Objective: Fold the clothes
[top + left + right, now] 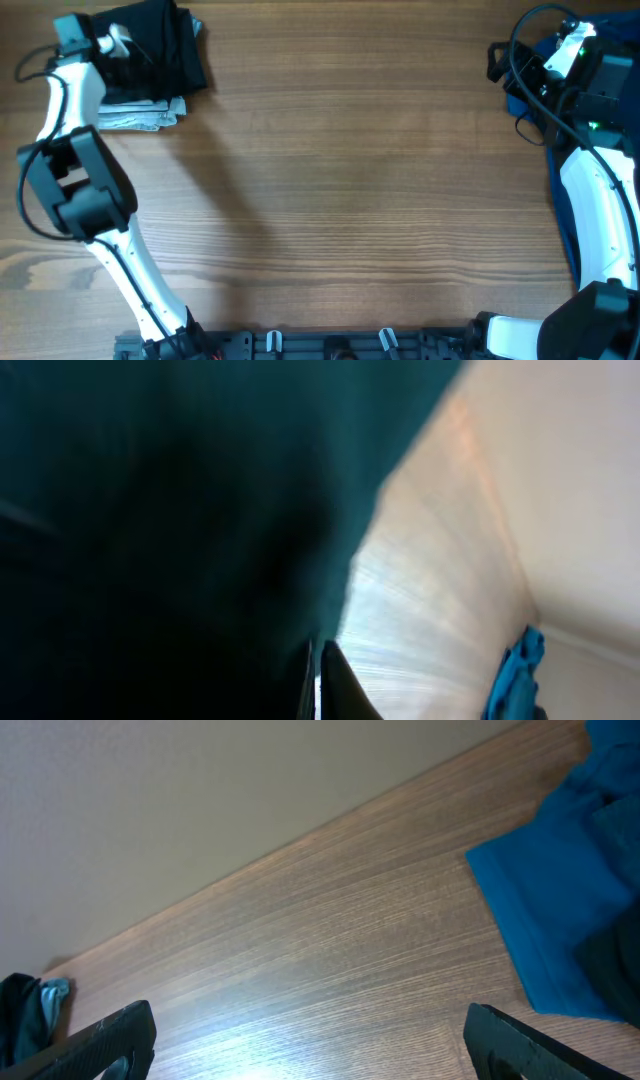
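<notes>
The black shorts lie folded flat at the table's far left corner, partly on top of a pale-blue denim piece. My left gripper is over the shorts, near their right edge. In the left wrist view the dark fabric fills most of the frame, and the fingers are pressed together right at its edge. My right gripper is wide open and empty over the edge of the blue cloth heap at the far right. The shorts also show small at the left edge of the right wrist view.
A heap of blue and dark cloth lies under my right arm at the far right edge; it also shows in the right wrist view. A pale wall runs behind the table's far edge.
</notes>
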